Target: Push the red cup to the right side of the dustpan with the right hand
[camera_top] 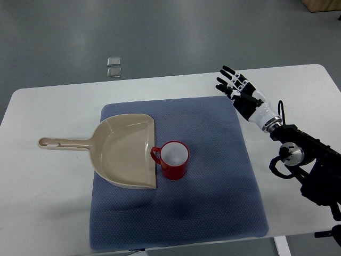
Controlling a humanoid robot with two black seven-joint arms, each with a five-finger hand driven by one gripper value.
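The blue mat (213, 202) carries a red cup (173, 160), its handle touching the dustpan (125, 152) lip. The right hand (237, 88), fingers spread and empty, hovers well apart over the desk (298, 85); seemingly the sideways push is done.

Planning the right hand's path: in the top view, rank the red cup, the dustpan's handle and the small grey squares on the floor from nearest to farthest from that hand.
From the right hand:
1. Red cup, mid-mat, against the dustpan's open edge.
2. Grey squares, on the floor beyond the table's far edge.
3. Dustpan handle, far left, on the bare table.
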